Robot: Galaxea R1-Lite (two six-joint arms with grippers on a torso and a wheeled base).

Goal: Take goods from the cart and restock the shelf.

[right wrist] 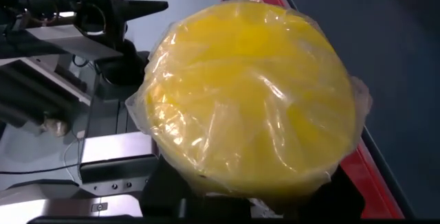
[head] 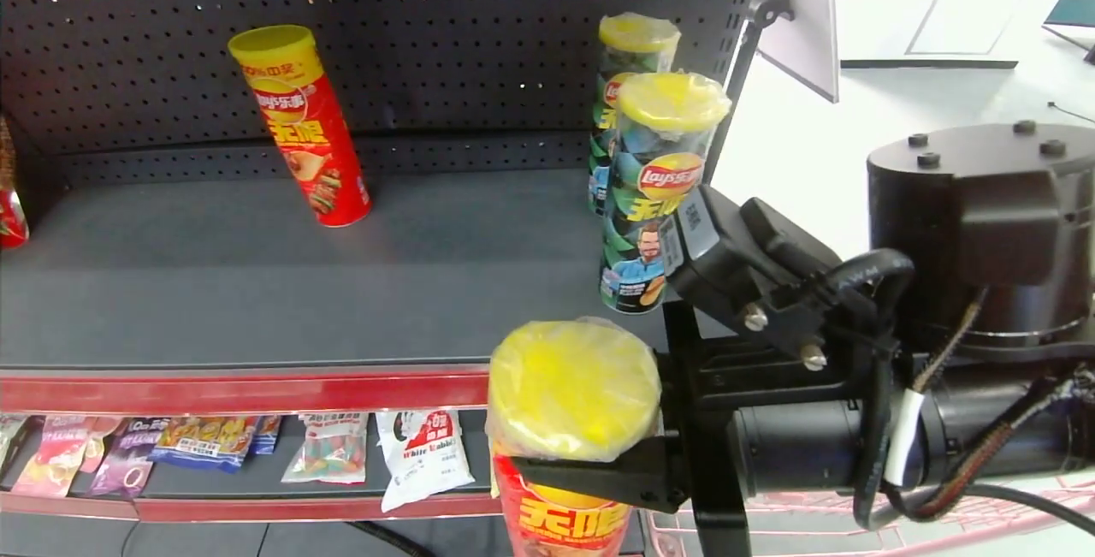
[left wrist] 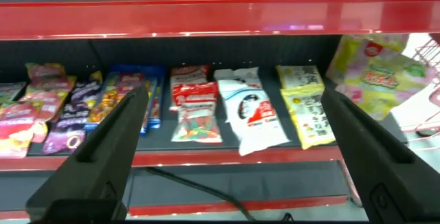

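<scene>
I see right gripper [head: 590, 480] clamped on red chip can [head: 571, 390], 6 o'clock in head view, just before shelf lip [head: 239, 390]. Left gripper [left wrist: 237, 148] fingers apart, apparently empty, facing snack bags [left wrist: 254, 114].

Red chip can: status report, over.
Right gripper shut on red chip can, at the shelf's red edge. Left gripper open, empty. Two green cans stand just ahead on the shelf.

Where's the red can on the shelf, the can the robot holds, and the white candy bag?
red can [head: 304, 133]: head view, label middle.
held can [head: 573, 390]: head view, yellow lid.
white candy bag [left wrist: 253, 114]: left wrist view, bag front.
</scene>
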